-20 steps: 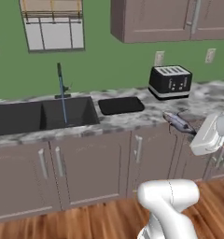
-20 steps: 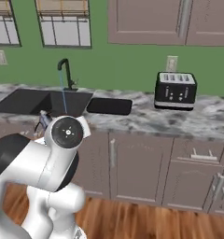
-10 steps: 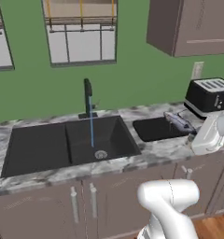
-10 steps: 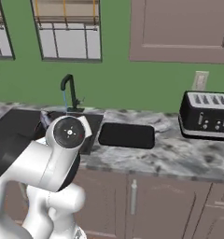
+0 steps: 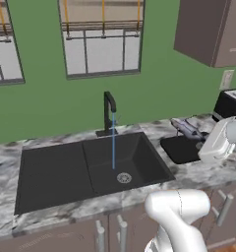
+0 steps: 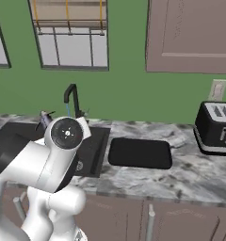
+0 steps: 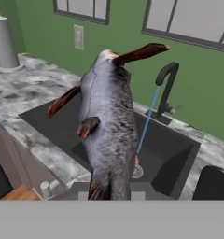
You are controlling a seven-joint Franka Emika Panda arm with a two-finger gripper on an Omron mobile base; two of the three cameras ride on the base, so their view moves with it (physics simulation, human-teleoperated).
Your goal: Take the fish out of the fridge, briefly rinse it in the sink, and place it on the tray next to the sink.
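**Fish held over bench, tap running**

Writing: no brand, label or lettering can be read on any item.

Left base view, left to right:
- Sink: black, double basin, set in the marbled bench; round steel drain in the right basin.
- Tap: black, behind the sink; a thin stream of water falls into the right basin.
- Tray: black, on the bench just right of the sink, partly hidden by the arm.
- Fish: silvery-grey, in the air above the tray's near end, at the tip of the white hand.
- Toaster: black, at the right edge, cut off by the frame.

Right base view, left to right:
- Fish: only a small end shows behind the arm's round joint, above the sink.
- Tap: partly masked by the arm.
- Tray: seen whole, bare, rounded corners.
- Toaster: cut off by the frame, slots on top, with a wall socket above it.

Hand view:
- Fish: close up, grey body, reddish-brown fins and tail. The jaws are clenched on its lower end, though the fingertips themselves are hidden by the body.
- Behind it: sink, tap, water.
- A grey cylinder stands on the bench at far left, with a wall socket nearby.
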